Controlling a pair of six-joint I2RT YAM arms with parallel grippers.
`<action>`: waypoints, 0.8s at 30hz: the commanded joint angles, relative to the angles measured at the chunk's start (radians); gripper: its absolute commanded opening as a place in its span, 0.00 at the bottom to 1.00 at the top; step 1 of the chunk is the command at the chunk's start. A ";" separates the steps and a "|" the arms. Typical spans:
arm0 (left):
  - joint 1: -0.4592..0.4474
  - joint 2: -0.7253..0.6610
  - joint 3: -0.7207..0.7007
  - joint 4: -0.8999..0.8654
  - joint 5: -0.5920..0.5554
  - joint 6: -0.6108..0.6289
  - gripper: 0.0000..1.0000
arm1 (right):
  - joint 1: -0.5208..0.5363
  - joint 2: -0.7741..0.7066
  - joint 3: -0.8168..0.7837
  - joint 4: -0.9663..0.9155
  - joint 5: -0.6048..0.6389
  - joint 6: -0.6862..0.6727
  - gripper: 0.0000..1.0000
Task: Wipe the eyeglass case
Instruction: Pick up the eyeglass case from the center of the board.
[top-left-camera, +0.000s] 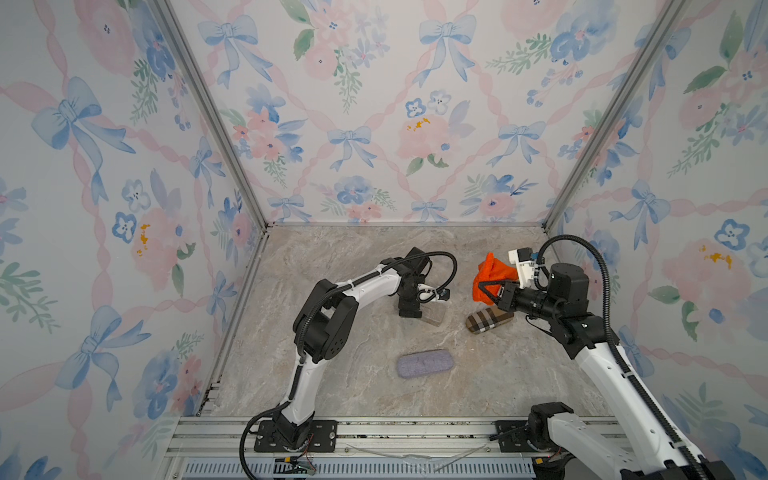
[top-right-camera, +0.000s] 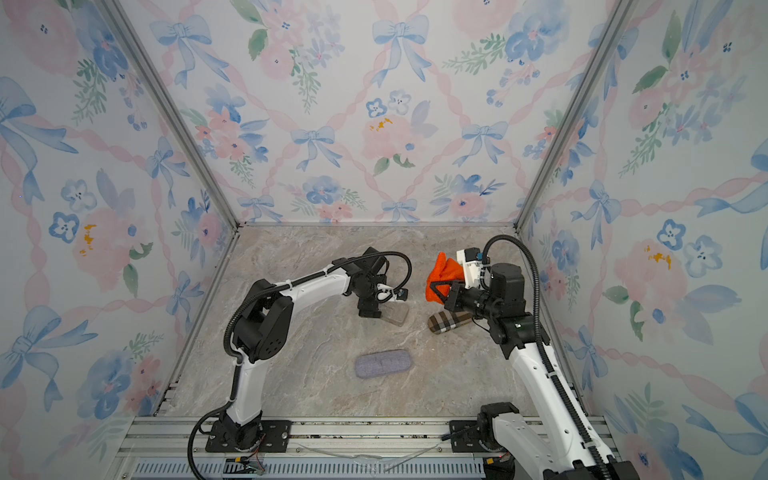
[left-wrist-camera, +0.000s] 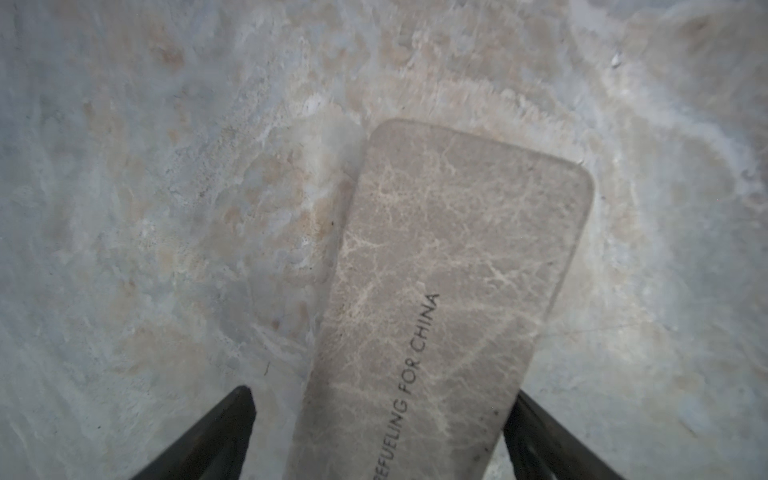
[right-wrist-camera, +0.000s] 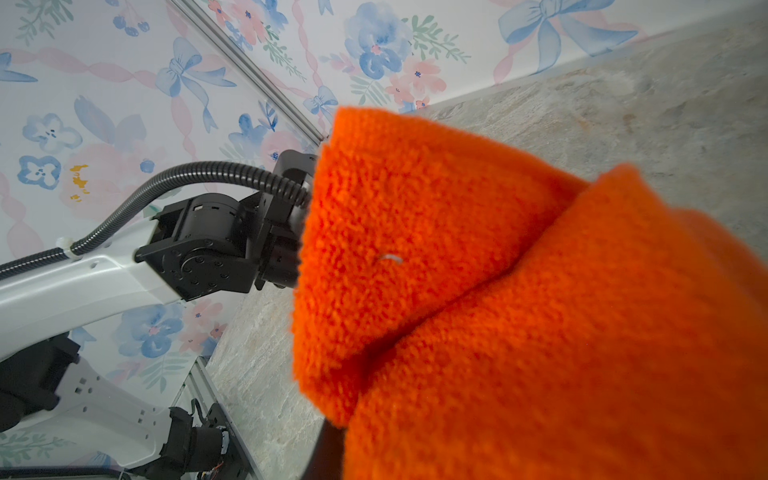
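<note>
Found orange cloth (right-wrist-camera: 498, 291) bunched against the lens, pinched in closed right gripper (top-left-camera: 482, 286), raised near plaid case (top-left-camera: 488, 321). Found left gripper (left-wrist-camera: 380, 392) spread astride marble-patterned eyeglass case (left-wrist-camera: 457, 249) on table (top-left-camera: 332, 270), not clamping. Judged liable to skid under wiping if unheld, or to be confused with grey case (top-left-camera: 424, 362) nearby.

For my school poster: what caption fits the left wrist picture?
Open left fingers straddle a marble-print eyeglass case on the table.
</note>
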 joint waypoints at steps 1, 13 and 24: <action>0.011 0.028 0.007 -0.071 0.044 0.015 0.94 | -0.017 0.001 -0.012 0.016 -0.013 0.002 0.00; 0.066 0.030 -0.024 -0.071 0.138 -0.032 0.90 | -0.022 0.023 -0.019 0.039 -0.015 0.023 0.00; 0.063 -0.041 -0.140 -0.065 0.172 -0.129 0.79 | -0.024 0.023 -0.025 0.038 0.007 0.050 0.00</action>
